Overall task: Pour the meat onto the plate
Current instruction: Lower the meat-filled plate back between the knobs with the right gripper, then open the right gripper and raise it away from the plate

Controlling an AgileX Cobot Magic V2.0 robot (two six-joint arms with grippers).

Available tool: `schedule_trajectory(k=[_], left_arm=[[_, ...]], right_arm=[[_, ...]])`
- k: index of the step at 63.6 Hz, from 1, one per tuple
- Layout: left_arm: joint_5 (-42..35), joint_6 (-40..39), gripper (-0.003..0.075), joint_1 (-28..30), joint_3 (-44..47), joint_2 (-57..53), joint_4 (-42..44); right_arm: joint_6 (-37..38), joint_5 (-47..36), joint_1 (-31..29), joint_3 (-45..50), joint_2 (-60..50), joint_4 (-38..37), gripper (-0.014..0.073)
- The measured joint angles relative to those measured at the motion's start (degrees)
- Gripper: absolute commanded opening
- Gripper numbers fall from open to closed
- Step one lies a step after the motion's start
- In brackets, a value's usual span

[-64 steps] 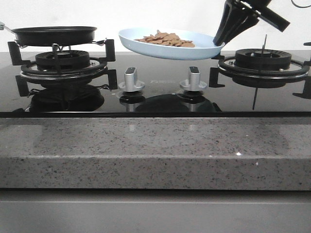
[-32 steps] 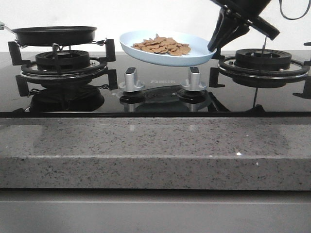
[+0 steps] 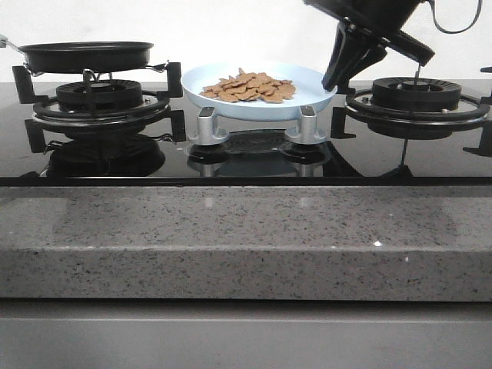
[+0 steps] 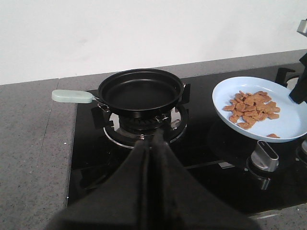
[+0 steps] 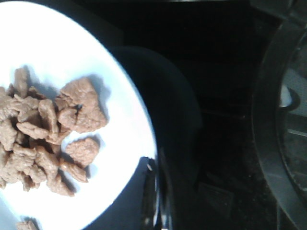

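The pale-blue plate [image 3: 307,81] hangs low over the black hob between the two burners, just behind the two knobs and tilted toward me. The meat [image 3: 247,87], a heap of thin light-brown slices, lies on it. My right gripper [image 3: 332,81] is shut on the plate's right rim; the right wrist view shows its fingers [image 5: 152,191] clamping the plate's edge [image 5: 120,124] beside the meat [image 5: 43,139]. My left gripper [image 4: 154,136] is shut and empty, in front of the black frying pan [image 4: 140,91]. The plate [image 4: 292,125] and meat [image 4: 252,109] also show there.
The empty frying pan [image 3: 86,55] with a pale-green handle [image 4: 72,96] sits on the left burner. The right burner grate [image 3: 417,100] stands close beside the right gripper. Two silver knobs [image 3: 206,123] [image 3: 307,123] stand under the plate's front edge. A grey stone counter [image 3: 246,238] runs along the front.
My right gripper has lowered the plate toward the hob and shifted it slightly left, tipping its near edge down. The meat stays on the plate.
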Motion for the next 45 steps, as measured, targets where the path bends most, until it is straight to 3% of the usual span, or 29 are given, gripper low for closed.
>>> schedule_trajectory(k=[10, 25, 45], left_arm=[[0.00, 0.00, -0.0020, 0.00, 0.00, 0.00, 0.00], [0.00, 0.00, -0.0020, 0.00, 0.00, 0.00, 0.00], [0.00, 0.00, -0.0020, 0.00, 0.00, 0.00, 0.00]], right_arm=[[0.00, 0.12, 0.00, 0.00, 0.00, -0.39, -0.0006], [0.00, 0.36, 0.00, 0.00, 0.00, -0.50, 0.0172], [0.12, 0.95, 0.00, -0.90, 0.00, -0.50, 0.0203]])
